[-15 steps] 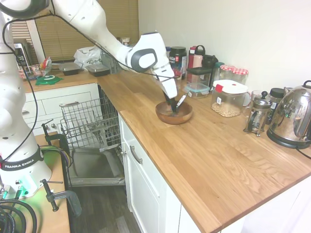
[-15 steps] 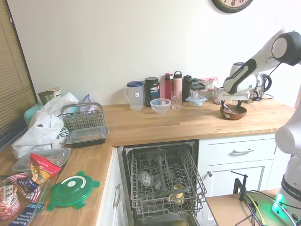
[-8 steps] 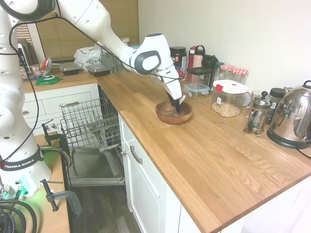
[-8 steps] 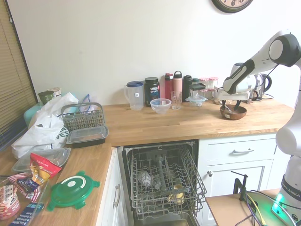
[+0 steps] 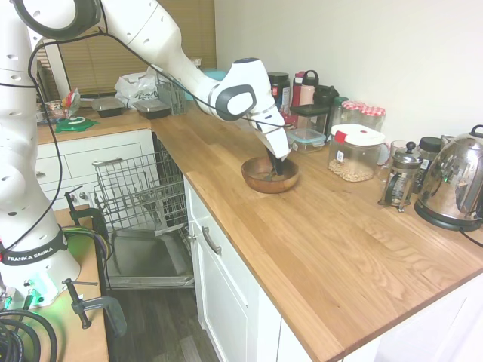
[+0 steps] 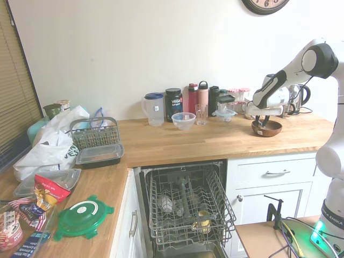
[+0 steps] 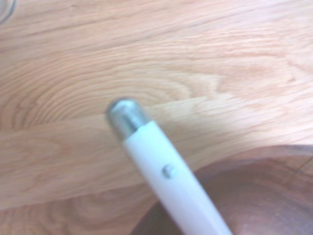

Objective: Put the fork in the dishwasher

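A brown wooden bowl stands on the wooden counter near the jars. My gripper reaches down toward it from above; the same shows in the second exterior view, with the gripper above the bowl. The fork shows in the wrist view, as a pale handle with a silvery rounded end slanting up over the bowl's rim. In the first exterior view the hand hides the fork's handle. The dishwasher stands open below the counter, door down, with its wire rack pulled out.
Jars, bottles and a food container line the wall behind the bowl, with a French press and a kettle further along. A cutlery basket, tubs and bags sit on the counter left of the dishwasher.
The hand has shifted across the bowl toward the jars and dipped lower. The fork handle that stuck out beside the hand a second ago is now covered by it.
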`<state>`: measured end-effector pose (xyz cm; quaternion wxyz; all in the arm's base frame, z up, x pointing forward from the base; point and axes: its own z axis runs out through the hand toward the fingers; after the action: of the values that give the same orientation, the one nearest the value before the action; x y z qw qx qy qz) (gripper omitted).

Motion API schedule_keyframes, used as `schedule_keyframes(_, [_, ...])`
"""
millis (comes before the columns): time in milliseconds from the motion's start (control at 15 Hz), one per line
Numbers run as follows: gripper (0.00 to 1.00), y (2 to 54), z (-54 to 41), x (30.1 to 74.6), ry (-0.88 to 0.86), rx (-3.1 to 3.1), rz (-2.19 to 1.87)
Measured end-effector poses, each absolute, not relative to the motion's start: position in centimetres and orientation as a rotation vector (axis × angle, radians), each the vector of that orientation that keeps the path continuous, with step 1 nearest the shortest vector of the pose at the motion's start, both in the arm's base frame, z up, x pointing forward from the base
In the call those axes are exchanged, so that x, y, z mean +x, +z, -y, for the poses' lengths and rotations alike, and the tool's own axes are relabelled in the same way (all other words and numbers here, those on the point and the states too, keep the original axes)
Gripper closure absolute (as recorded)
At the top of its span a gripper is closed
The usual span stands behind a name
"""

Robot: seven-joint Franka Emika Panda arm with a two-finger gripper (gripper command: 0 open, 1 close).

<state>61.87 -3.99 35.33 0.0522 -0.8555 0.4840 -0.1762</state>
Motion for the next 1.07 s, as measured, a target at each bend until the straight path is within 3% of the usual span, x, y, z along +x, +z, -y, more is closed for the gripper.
schedule_keyframes(600, [1.0,35.2,5.4,61.2,-0.571,-2.55,-1.559])
schedule_keyframes(1067, [1.0,39.6,8.9,55.6,-0.697,-2.455,-1.665])
